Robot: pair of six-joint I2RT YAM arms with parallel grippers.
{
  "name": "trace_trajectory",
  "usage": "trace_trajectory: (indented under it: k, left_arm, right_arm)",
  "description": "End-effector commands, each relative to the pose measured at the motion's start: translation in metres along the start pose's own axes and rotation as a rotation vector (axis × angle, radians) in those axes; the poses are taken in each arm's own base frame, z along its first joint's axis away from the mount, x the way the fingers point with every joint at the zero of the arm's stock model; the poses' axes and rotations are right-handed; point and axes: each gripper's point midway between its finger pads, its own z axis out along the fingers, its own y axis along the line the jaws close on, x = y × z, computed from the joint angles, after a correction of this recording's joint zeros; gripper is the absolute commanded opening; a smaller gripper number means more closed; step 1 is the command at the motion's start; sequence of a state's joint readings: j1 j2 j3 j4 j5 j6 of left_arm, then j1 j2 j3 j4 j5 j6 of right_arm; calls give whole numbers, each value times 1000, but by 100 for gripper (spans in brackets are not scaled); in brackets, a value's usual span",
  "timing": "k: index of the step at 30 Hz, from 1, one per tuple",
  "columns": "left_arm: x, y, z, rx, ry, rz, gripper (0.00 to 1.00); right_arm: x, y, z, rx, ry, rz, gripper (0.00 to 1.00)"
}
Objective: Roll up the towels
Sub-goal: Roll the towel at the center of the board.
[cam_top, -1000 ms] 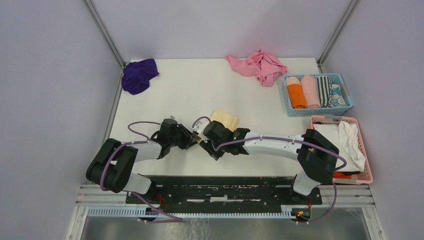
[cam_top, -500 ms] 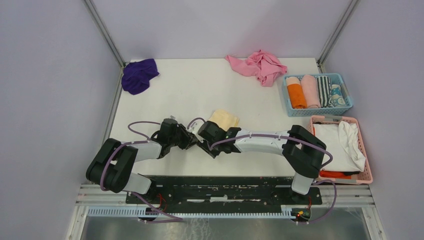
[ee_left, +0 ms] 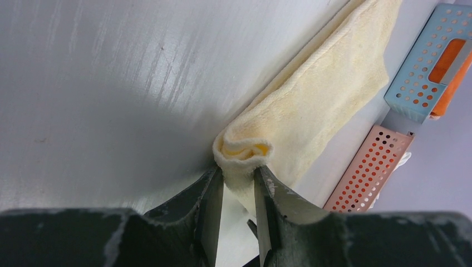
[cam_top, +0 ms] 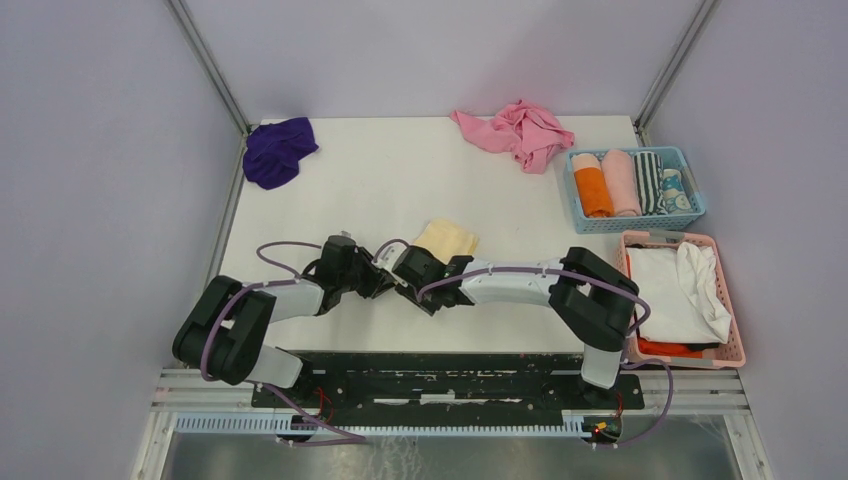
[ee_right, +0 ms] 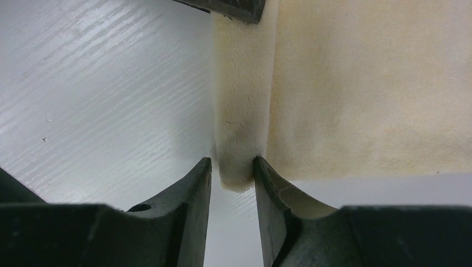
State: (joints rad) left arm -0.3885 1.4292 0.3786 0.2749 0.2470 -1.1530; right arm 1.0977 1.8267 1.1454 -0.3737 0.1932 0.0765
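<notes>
Mid-frame in the top view, the left gripper (ee_left: pixel 238 192) is pinching one end and the right gripper (ee_right: pixel 234 172) is closing on the other end of the roll just beginning on the yellow towel (cam_top: pixel 447 240); next, both probably need turning together toward its flat part.

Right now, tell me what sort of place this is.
Probably a robot test booth, not a home: plain walls round a white table, two arms bolted at its edge, a blue basket of rolled towels.
</notes>
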Motion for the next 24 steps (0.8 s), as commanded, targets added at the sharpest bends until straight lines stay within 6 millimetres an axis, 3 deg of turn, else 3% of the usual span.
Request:
trace_trajectory:
  k: [1,9,12,14,15,18,24]
  left_arm:
    - [15,67,-2,-251,38,30,36]
    - [17,67,-2,-251,51,29,39]
    - [17,59,-5,-223,47,20,45]
    - [15,54,-10,-201,32,17,51]
    - [13,50,-13,-191,20,19,54]
    - [9,42,-26,-170,-17,31,62]
    - [-1,34,-62,-167,-102,62,71]
  right_arm:
    - [-2,0,6,9,28,-24,41]
    - [22,-2,22,41,162,-44,37]
    - [26,7,23,-15,182,-48,16]
    - [18,23,17,-120,144,-21,3]
    - [12,32,13,-187,115,8,1]
    - [-9,53,-8,-418,36,123,1]
    - [-42,56,-37,-758,-82,410,0]
